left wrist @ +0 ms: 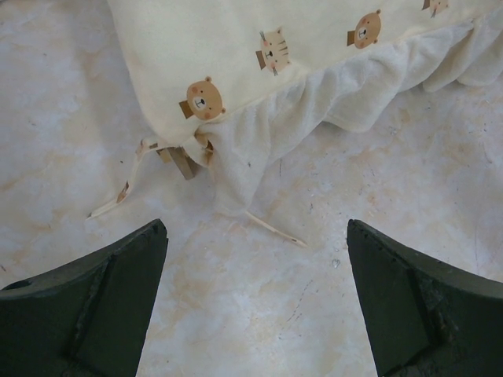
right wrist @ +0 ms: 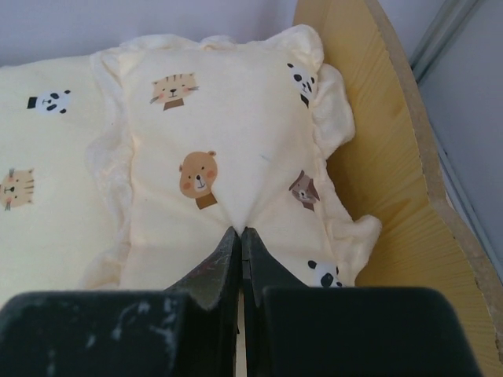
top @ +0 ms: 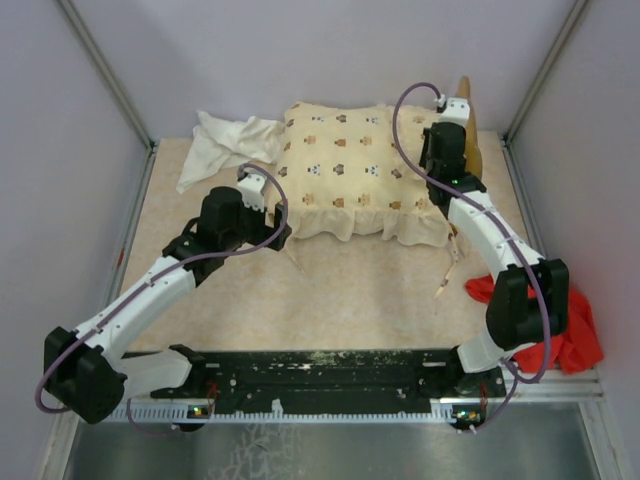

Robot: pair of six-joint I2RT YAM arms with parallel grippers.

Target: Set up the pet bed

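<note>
With closed right jaws, pinching the pillow [right wrist: 220,141]; with wide-spread left jaws, holding nothing. Settle flat on the cushion [top: 340,160], snug against the far-right headboard [right wrist: 401,212].

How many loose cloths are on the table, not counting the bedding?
2. A white cloth lies crumpled at the far left, beside the cushion's corner. A red cloth lies at the near right, partly hidden by the right arm. Others could be hidden under the cushion.

The cushion [top: 345,165] lies upper centre on the surface [top: 350,290], with the pillow [right wrist: 228,157] on its right end beside the headboard [right wrist: 401,181]. A cloth [top: 225,145] lies upper left and a second cloth [top: 575,330] lower right.
</note>
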